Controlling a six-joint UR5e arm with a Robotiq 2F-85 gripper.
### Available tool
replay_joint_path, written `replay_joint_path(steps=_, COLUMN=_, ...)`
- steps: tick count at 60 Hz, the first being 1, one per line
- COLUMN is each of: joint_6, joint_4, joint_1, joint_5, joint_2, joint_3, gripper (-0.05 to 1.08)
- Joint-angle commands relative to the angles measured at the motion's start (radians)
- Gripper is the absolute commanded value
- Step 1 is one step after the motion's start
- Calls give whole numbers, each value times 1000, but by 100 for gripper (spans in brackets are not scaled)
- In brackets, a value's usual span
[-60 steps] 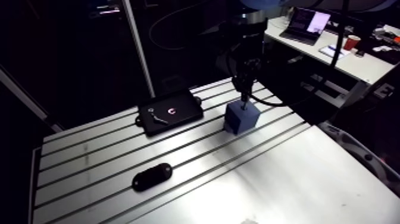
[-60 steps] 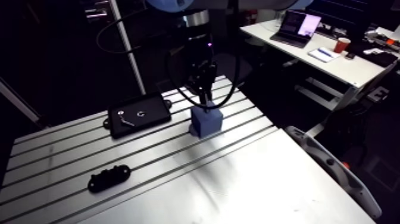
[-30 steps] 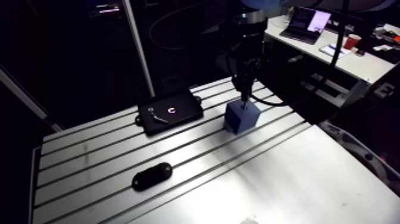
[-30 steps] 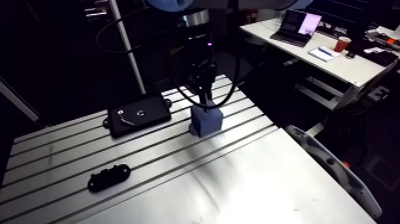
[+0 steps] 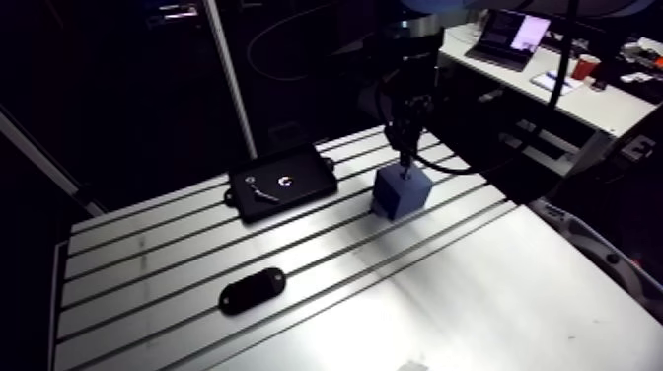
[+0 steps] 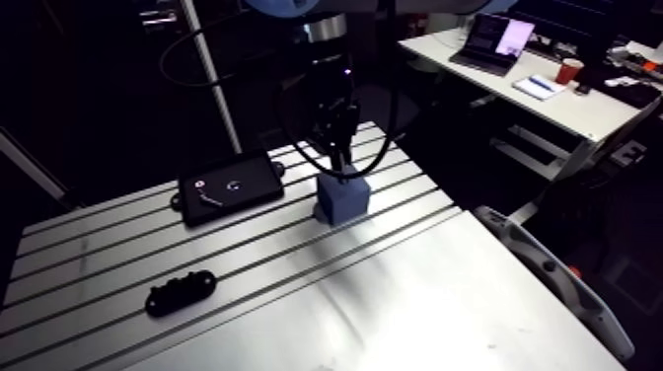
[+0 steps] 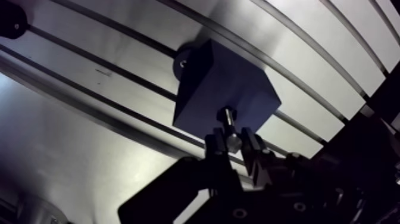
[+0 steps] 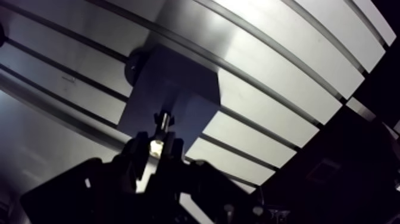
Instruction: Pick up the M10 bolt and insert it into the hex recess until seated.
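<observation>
Clamping bolt (image 7: 228,119) — end effector (image 7: 233,143) above block (image 7: 205,77)

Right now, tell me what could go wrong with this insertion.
The bolt seems pinched only by its end in the jaws, so it may tilt or slip under push.
The recess in the block is hidden beneath it; if the hex is misaligned, it may jam on the top face.

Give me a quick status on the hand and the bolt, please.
Hand shut on bolt. Bolt tip down over blue block, not visibly seated. Nothing in the way.
</observation>
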Motion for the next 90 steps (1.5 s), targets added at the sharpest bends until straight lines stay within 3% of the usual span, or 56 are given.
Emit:
replay_joint_path(steps=1, joint_6=0, joint_4=0, joint_1=0, joint_5=0, joint_2=2, joint_3=0, gripper=82)
replay_joint_path(steps=66, joint_6=-3, joint_4=-22, joint_1=0, joint_5=1, joint_2=2, joint_3=7, gripper=82)
replay_joint_path(steps=67, joint_6=-2, joint_4=-22, joint_1=0, joint_5=1, joint_2=2, joint_3=14, gripper=69)
replay_joint_path(steps=74, joint_6=0, joint_4=-22, joint_1=0, joint_5=1, joint_2=2, joint_3=17, gripper=62)
replay_joint_path(steps=81, joint_6=1, joint_4=-22, joint_1=-1, joint_5=1, joint_2=2, joint_3=22, gripper=42)
replay_joint_path(steps=90, joint_6=3, joint_4=-34, joint_1=-1, joint_5=1, joint_2=2, joint_3=23, gripper=29)
